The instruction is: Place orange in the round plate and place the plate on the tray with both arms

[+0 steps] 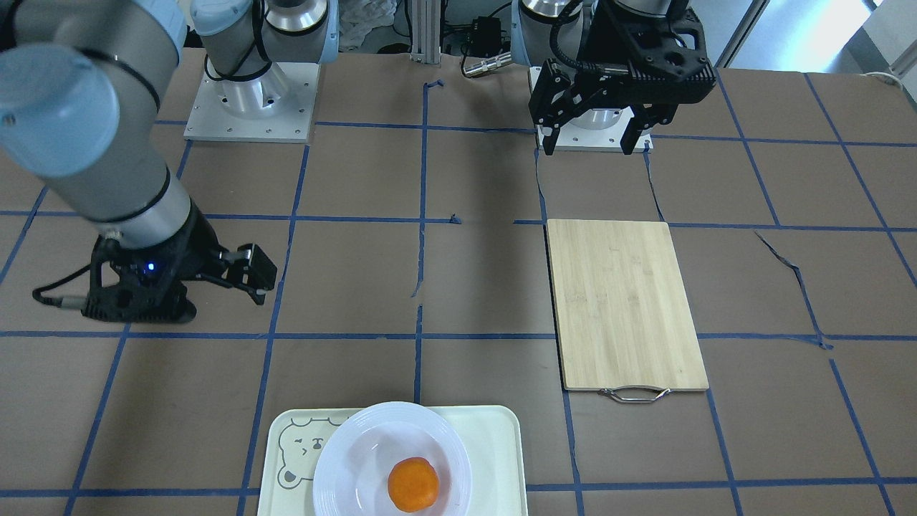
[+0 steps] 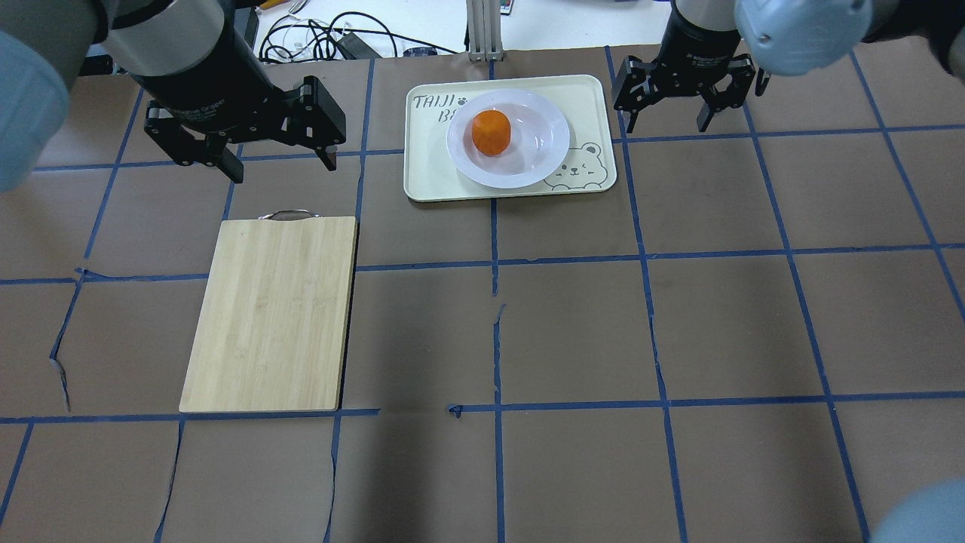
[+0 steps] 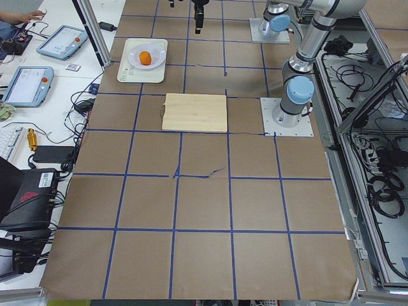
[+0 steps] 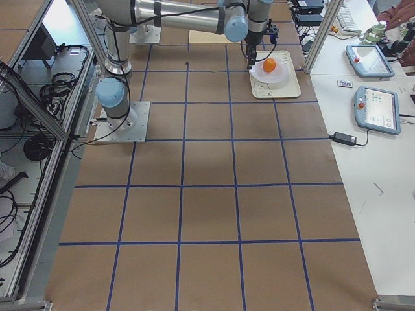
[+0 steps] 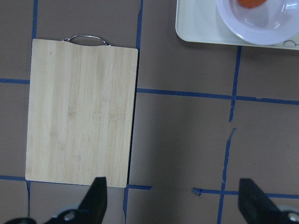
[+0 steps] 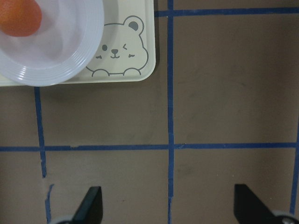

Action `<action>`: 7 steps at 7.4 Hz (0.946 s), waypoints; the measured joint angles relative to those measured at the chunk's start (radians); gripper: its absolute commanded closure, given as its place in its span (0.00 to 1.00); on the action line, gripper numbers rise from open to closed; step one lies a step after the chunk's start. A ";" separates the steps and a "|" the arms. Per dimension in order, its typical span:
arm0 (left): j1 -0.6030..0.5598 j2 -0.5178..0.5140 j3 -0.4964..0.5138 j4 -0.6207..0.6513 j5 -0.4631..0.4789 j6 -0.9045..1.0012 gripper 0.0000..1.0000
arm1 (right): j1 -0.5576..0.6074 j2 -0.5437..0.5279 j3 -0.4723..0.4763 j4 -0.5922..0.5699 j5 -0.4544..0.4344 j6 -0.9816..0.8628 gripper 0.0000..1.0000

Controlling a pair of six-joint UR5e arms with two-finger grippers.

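— So, where is the orange (image 2: 491, 133)?
— In the well of the round plate (image 2: 539, 162), a little left of its centre. The plate lies on the tray (image 2: 430, 177), which sits at the far edge of the surface (image 2: 716, 324), about mid-width in the overhead view.
— And the arms?
— Neither touches it. The left gripper (image 2: 283, 168) hangs raised on the left side, its fingers spread wide with nothing between them. The right gripper (image 2: 667, 126) hangs just beside the tray's far right corner, equally wide open and empty.
— What of the surface itself?
— It is covered in brown paper, marked into squares by blue tape (image 2: 648, 260). The tape is torn in a few places along the lines. A bamboo cutting board (image 2: 271, 317) lies flat, left of the tray and nearer the robot, with its metal handle (image 2: 286, 215) toward the far edge.
— The room around it?
— White desks run along the far side, carrying control tablets (image 4: 379, 107), a keyboard (image 3: 9, 137) and loose wires. A person's arm (image 3: 19, 18) shows at one desk. Behind the arm bases lie coils of black cable (image 3: 376, 166).
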 measured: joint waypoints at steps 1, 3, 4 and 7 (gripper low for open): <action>0.000 0.000 0.000 0.000 0.000 0.000 0.00 | 0.000 -0.056 0.031 0.000 -0.001 -0.015 0.00; 0.000 0.000 0.000 0.000 0.000 0.000 0.00 | 0.001 -0.099 0.008 0.035 0.006 -0.029 0.00; 0.000 0.000 0.000 0.000 0.001 0.000 0.00 | -0.001 -0.101 -0.014 0.072 0.007 -0.032 0.00; -0.001 0.001 0.000 0.000 0.002 0.000 0.00 | 0.000 -0.105 -0.021 0.096 -0.002 -0.034 0.00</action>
